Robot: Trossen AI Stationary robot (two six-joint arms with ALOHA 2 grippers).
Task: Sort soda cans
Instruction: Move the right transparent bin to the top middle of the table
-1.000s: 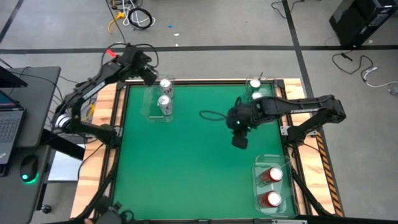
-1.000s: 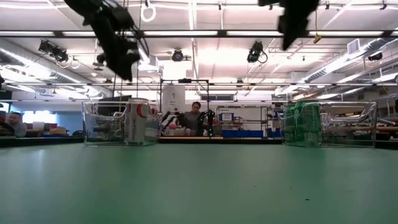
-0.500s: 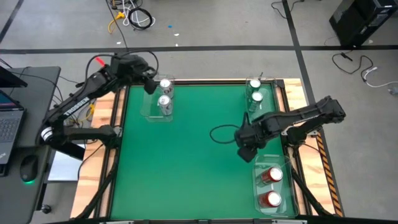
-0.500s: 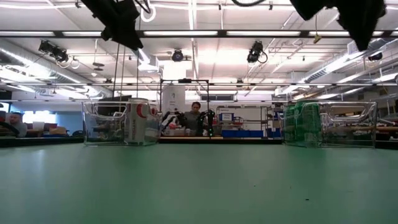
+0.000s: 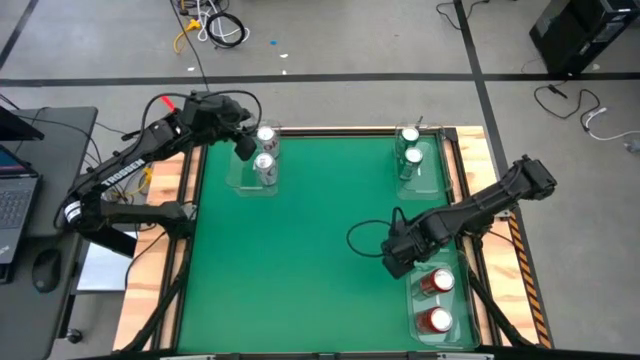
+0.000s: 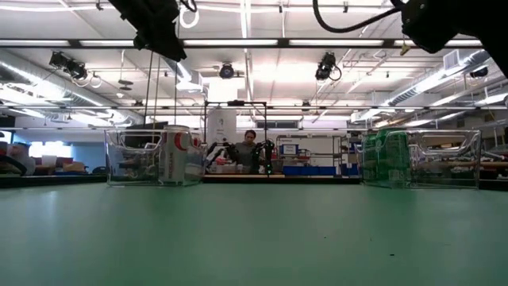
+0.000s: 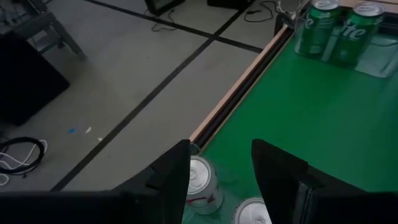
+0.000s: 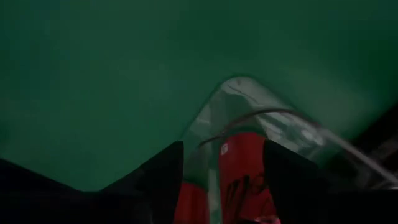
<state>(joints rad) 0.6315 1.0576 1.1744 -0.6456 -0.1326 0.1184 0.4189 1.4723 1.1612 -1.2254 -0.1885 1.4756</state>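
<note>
2 silver cans [image 5: 265, 152] far-left tray, 2 green [image 5: 409, 146] far-right, 2 red [image 5: 434, 300] near-right, all upright

Very little lettering is showing clearly enough to read. In the left wrist view, one of the two green cylindrical soda cans [image 7: 358, 34] standing in a clear plastic tray [image 7: 385, 62] is showing the white letters "te". The white wording along the left arm [image 5: 125, 172] in the high view is staying too small to make out.

Red can [image 8: 244, 177] behind right claw [image 8: 221, 180], cut off at frame's edge
</note>
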